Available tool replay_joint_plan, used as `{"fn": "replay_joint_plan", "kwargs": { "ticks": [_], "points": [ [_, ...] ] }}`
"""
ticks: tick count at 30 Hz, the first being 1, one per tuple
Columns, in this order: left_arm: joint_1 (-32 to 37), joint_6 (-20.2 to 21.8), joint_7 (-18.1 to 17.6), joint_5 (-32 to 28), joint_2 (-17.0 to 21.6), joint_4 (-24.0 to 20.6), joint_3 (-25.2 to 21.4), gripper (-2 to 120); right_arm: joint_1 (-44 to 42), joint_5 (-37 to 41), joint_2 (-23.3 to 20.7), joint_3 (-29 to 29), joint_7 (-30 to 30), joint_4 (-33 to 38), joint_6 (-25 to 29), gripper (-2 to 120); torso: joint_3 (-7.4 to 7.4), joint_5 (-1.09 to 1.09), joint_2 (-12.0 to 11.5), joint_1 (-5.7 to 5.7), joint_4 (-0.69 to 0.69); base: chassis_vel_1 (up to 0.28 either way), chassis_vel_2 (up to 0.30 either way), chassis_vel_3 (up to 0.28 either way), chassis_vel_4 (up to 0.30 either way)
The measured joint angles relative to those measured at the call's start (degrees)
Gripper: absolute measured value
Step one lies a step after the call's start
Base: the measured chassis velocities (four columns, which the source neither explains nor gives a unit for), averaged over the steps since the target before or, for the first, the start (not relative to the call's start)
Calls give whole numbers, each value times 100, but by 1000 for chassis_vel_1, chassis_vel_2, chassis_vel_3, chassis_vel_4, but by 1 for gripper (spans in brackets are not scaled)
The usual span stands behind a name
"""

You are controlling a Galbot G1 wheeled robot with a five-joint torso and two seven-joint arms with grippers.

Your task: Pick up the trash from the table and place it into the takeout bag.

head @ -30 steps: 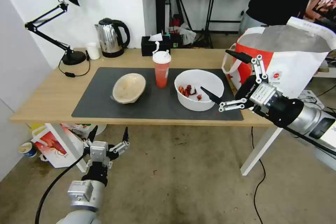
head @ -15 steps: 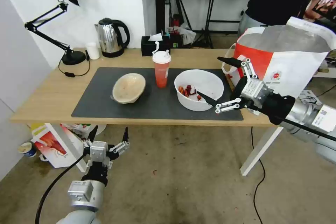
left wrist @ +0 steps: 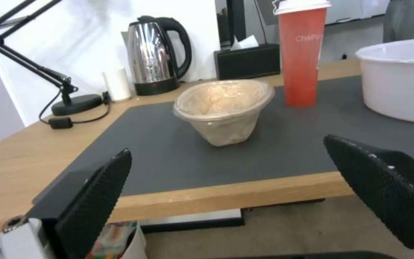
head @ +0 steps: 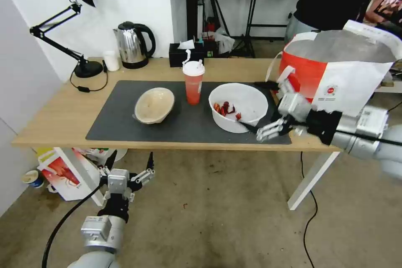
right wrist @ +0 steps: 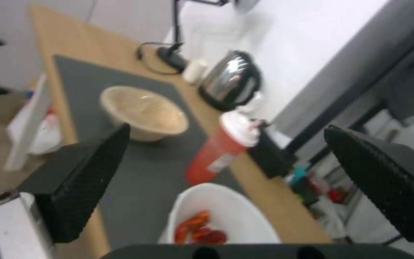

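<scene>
Right gripper (head: 260,106): wide open, empty, at white bowl's (head: 238,106) 3 o'clock rim.
Bowl: probably light, thin, flexible; pinch rim.
Left gripper (head: 129,163): open, idle below bench (head: 50,121).

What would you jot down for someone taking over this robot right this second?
Right gripper: open, beside the white bowl with red scraps, not gripping it.
Left gripper: open, parked low in front of the table.
On the mat: white bowl, red cup, beige bowl. Takeout bag stands open at the table's right end.
Done: nothing bagged.
Left: all three pieces.
</scene>
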Motion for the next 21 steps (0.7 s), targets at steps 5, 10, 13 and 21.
{"fn": "replay_joint_plan", "kwargs": {
  "ticks": [5, 10, 13, 21],
  "points": [
    [0, 0, 0, 0, 0, 0, 0, 100, 563, -727, 797, -440, 81, -250, 184, 100, 0, 3, 1, 0, -2, 0, 0, 0, 0],
    [0, 0, 0, 0, 1, 0, 0, 100, 1549, -1603, 1292, -1585, 25, -741, 544, 100, 0, 4, 1, 0, -4, 0, 0, 0, 0],
    [0, 0, 0, 0, 0, 0, 0, 100, 2200, -1794, 1523, -2192, 22, -1044, 684, 100, 0, 5, 0, 0, 0, 0, 0, 0, 0],
    [1, 0, 0, 0, 1, 0, -1, 100, 3790, -1821, 1869, -3652, -257, -1530, 737, 100, 0, 6, 0, 0, -3, 0, 0, 0, 0]
  ]
}}
